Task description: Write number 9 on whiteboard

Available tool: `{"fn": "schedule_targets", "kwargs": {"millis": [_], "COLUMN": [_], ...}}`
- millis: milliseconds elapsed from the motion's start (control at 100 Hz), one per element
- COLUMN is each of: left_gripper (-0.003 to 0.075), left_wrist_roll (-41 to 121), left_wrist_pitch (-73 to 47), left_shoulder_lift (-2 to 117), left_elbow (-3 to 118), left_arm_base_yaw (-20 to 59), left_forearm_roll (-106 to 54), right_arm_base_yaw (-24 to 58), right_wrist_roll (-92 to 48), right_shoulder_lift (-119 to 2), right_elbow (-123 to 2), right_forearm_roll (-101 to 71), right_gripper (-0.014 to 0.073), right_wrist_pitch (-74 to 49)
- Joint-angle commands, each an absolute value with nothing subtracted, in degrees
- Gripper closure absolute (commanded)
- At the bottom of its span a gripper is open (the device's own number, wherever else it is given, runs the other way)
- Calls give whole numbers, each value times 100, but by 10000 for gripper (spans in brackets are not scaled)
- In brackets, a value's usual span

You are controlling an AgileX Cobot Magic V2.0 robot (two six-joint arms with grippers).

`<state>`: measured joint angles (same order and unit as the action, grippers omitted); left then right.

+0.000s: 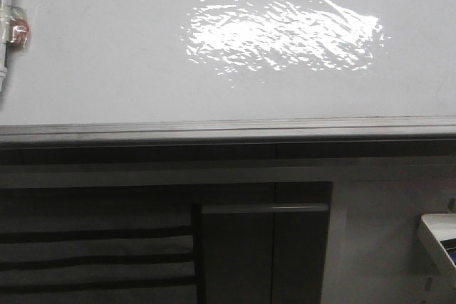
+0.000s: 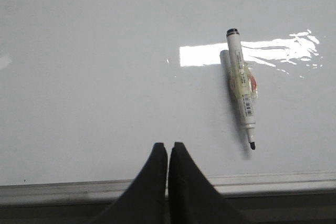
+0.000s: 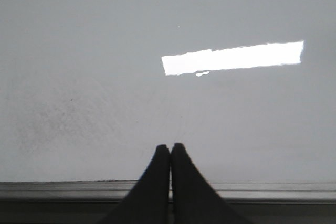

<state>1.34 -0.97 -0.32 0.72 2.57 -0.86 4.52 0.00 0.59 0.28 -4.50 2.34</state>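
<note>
The whiteboard (image 1: 107, 55) is a glossy white flat board with a rippled light reflection and a grey metal edge strip (image 1: 228, 130). No number 9 shows on it. A white marker (image 2: 241, 88) with a black tip, uncapped, lies on the board; it also shows at the far left edge of the front view (image 1: 8, 23). My left gripper (image 2: 168, 145) is shut and empty over the board's near edge, left of the marker's tip. My right gripper (image 3: 170, 146) is shut and empty over the board (image 3: 105, 77). Neither gripper shows in the front view.
Dark cabinet panels (image 1: 263, 254) stand below the board's edge. A white tray-like object (image 1: 440, 238) sits at the lower right. Some tape or a label wraps the marker's body (image 2: 247, 83).
</note>
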Motion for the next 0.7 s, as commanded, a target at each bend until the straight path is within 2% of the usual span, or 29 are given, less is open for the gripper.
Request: {"fn": "schedule_targets", "kwargs": {"millis": [0, 180, 380, 500, 690], "left_gripper": [741, 741, 741, 741, 741], "left_wrist_roll": [103, 103, 103, 103, 103], "left_wrist_pitch": [393, -324, -1561, -1864, -1840], "left_shoulder_lift": [-184, 16, 931, 1473, 1783], "left_elbow": [314, 1349, 2662, 3117, 3183], "left_arm_base_yaw": [249, 249, 249, 249, 249], "left_forearm_roll": [-288, -493, -502, -502, -502], "right_arm_base_yaw": [422, 422, 422, 422, 422], "right_wrist_roll": [0, 0, 0, 0, 0], "right_shoulder_lift": [113, -338, -1448, -2099, -2621], "right_elbow": [-390, -1379, -2443, -2913, -3126], "right_forearm_roll": [-568, -477, -93, 0, 0], "right_gripper": [666, 666, 666, 666, 666], "right_wrist_pitch": [344, -696, -1530, -1647, -1439]}}
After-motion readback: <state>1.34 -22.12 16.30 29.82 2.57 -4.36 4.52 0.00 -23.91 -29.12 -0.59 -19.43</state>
